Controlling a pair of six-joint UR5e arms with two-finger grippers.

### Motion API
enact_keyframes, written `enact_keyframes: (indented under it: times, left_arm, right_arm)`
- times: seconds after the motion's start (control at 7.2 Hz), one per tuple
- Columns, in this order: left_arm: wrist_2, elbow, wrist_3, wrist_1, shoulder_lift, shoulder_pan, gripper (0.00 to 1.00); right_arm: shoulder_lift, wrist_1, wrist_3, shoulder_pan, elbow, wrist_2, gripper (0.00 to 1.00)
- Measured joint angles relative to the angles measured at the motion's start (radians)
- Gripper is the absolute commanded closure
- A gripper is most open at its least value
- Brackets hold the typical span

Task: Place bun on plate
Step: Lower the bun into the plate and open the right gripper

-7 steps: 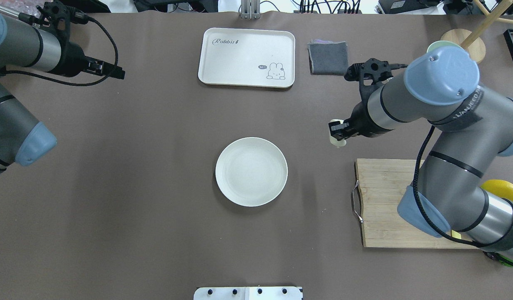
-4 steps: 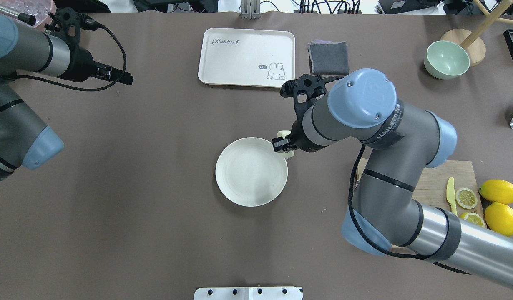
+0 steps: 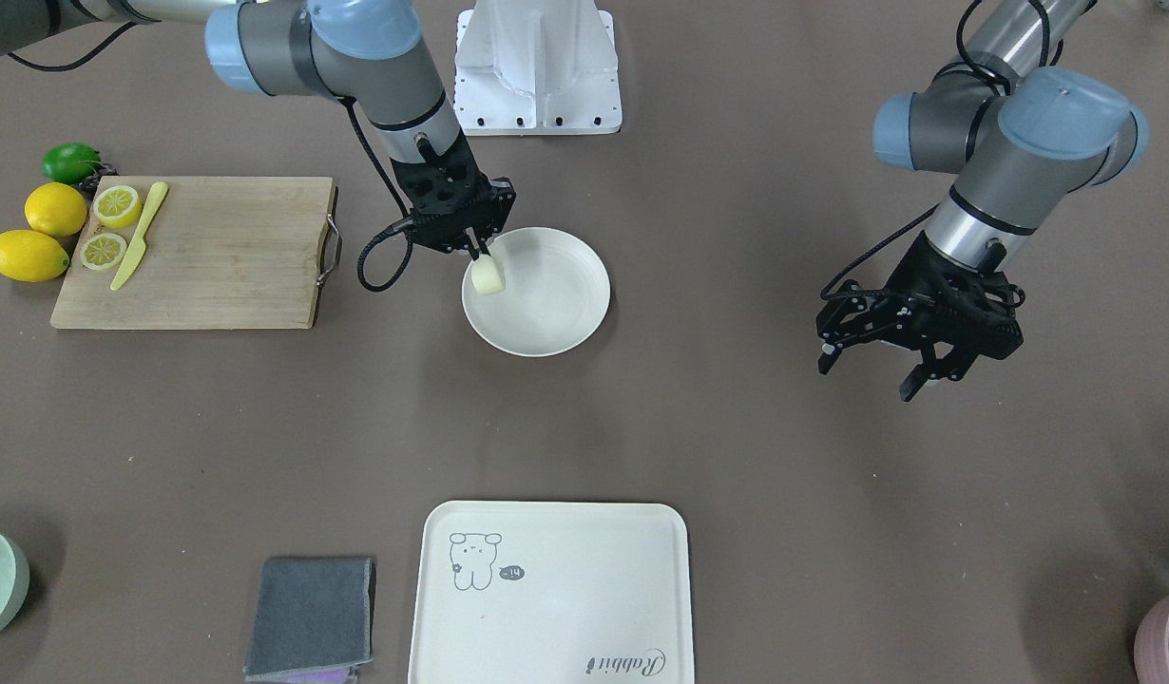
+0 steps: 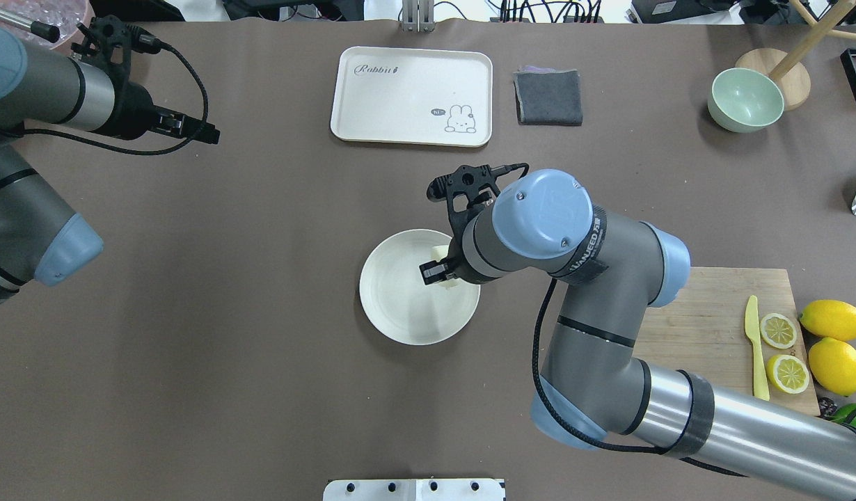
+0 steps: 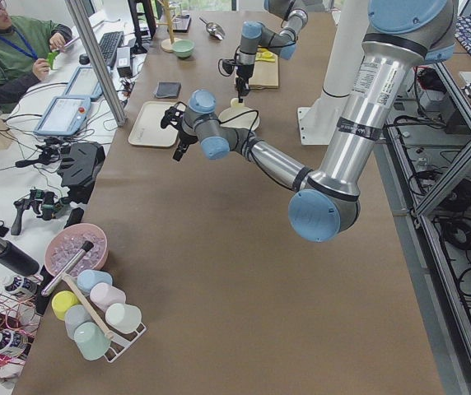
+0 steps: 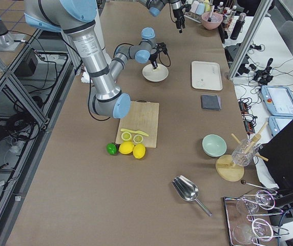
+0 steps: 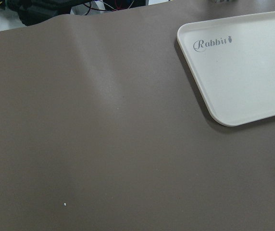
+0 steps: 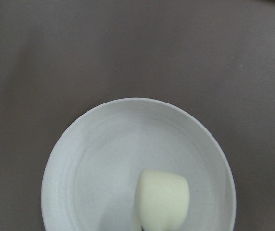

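Brown table [image 4: 261,313], both arms over it. Right arm [image 4: 609,348] reaches in to the middle; left arm [image 4: 24,209] is well off to its own side.

Wooden cutting board [image 3: 223,256] lies on the right arm's side. The rectangular cream tray with a rabbit drawing [image 4: 400,90] lies at the far edge.

Round off-white plate [image 4: 393,306] sits mid-table, with the right tool [image 3: 475,249] over its rim area on the cutting-board side.

Right tool is clamped on the small pale cream bun [image 8: 162,199]. Overhead, the wrist hides nearly all of the bun. The front view shows it whole, hanging below the fingertips just inside the plate rim. Right wrist view puts it over the plate's interior, off centre. Can't tell from any view whether it touches the plate surface.

Left tool [image 3: 917,366] hangs above bare table, nothing in it. The fingers are wide apart; left wrist view shows only table and a tray corner.
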Motion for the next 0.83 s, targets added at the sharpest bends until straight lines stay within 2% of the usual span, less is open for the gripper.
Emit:
enact_keyframes:
  times: [0.83]
  left_arm:
    - [0.002,-0.008,-0.108,-0.024,0.004,0.004,0.02]
  right_arm:
    - [0.005,0.046,0.058,-0.034,-0.014,-0.021,0.0]
